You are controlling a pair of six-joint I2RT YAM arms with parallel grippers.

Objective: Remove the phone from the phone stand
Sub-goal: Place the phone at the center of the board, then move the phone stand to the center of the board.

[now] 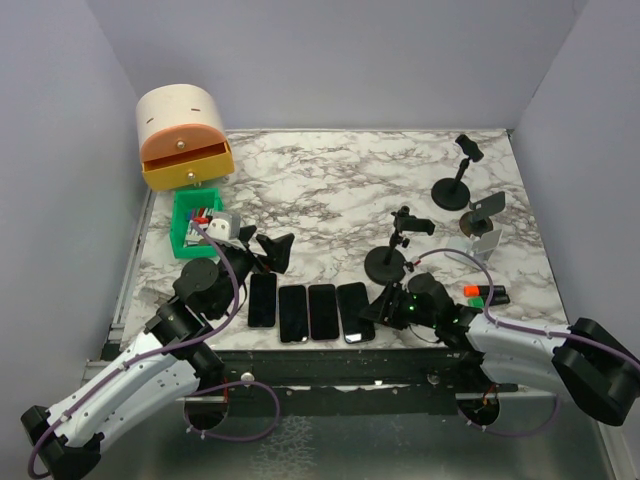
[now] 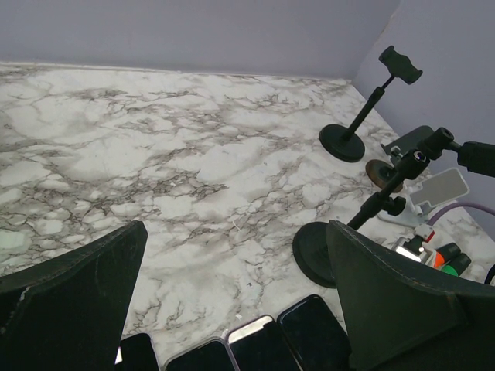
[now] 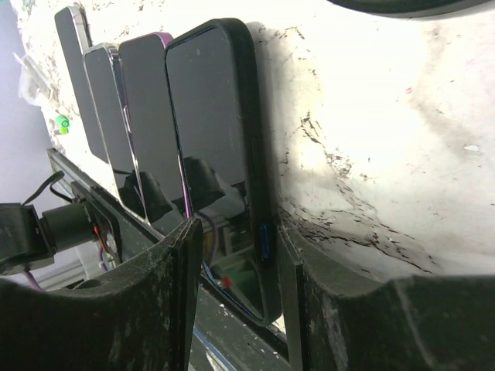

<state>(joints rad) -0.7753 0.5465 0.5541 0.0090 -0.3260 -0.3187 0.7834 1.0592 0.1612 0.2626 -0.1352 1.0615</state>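
Several dark phones lie flat in a row near the table's front edge. The rightmost phone (image 1: 354, 311) (image 3: 213, 139), in a black case, lies with its near end between my right gripper's fingers. My right gripper (image 1: 386, 306) (image 3: 240, 270) is open around it. A gap shows between the phone and the left finger (image 3: 158, 294), while the right finger (image 3: 332, 309) stands close beside the phone's edge. The nearest phone stand (image 1: 387, 264) (image 2: 313, 251) has an empty clamp. My left gripper (image 1: 268, 250) (image 2: 236, 232) hangs open and empty above the row's left end.
One more black phone stand (image 1: 452, 190) (image 1: 482, 213) and a white holder (image 1: 487, 243) stand at the right. An orange-and-cream drawer box (image 1: 184, 137) and a green bin (image 1: 188, 225) are at the back left. A small orange and green item (image 1: 478, 293) lies right of my right gripper.
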